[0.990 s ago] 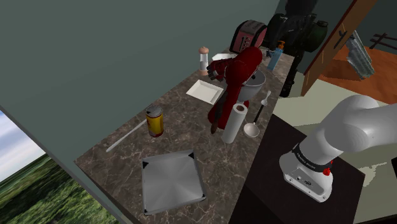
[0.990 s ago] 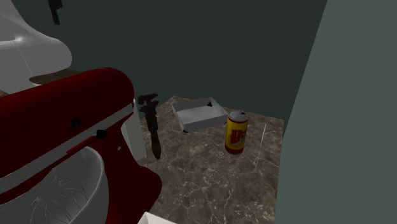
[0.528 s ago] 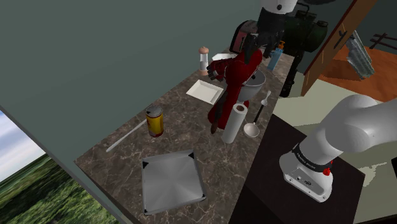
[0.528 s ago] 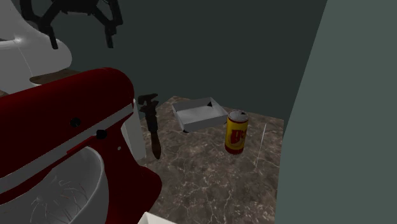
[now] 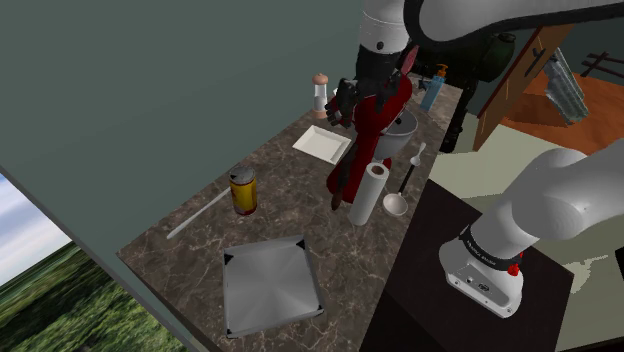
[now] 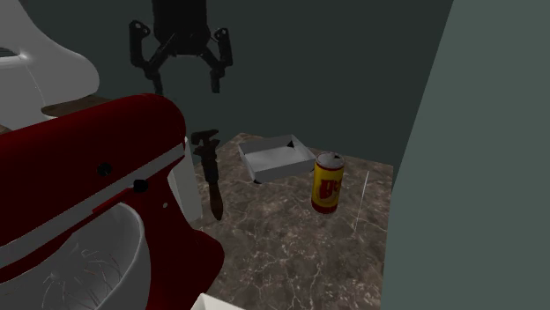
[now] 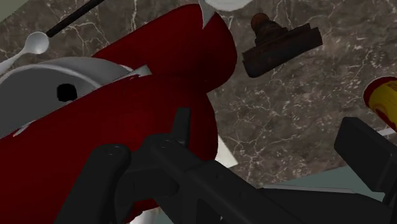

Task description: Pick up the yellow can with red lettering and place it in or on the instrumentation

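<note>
While the gripper [image 6: 187, 77] hangs wide open and empty above the red mixer [image 5: 378, 118], the yellow can [image 5: 242, 190] stands well apart from it.
It's upright on the counter [image 5: 190, 255] by the wall. It's probably light, stiff and slick, so clasp it mid-body.

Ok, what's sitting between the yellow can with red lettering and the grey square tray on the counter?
Nothing. In the shoulder view, the dark marbled counter between the yellow can with red lettering and the grey square tray is bare.
</note>
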Tool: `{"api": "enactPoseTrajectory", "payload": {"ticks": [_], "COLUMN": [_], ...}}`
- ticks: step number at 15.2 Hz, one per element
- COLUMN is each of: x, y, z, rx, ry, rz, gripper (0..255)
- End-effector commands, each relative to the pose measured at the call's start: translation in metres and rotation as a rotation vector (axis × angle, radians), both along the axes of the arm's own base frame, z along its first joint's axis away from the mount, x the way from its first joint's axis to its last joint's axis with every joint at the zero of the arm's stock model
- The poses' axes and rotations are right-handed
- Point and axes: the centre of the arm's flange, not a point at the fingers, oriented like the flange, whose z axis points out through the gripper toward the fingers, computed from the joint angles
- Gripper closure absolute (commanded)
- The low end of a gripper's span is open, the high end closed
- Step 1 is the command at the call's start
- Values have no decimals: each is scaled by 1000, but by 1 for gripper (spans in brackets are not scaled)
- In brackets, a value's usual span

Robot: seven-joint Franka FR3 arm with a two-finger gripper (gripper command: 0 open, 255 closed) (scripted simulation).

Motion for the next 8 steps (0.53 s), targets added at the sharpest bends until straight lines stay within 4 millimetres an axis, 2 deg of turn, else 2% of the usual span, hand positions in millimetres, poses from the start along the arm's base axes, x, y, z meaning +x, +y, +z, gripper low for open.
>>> {"api": "enactPoseTrajectory", "payload": {"ticks": [1, 8], "x": [9, 45], "y": [23, 95], "z": [-12, -59], "rx": [-1, -9], "ry": [-5, -15], "rz": [-7, -29], "gripper": [0, 0]}}
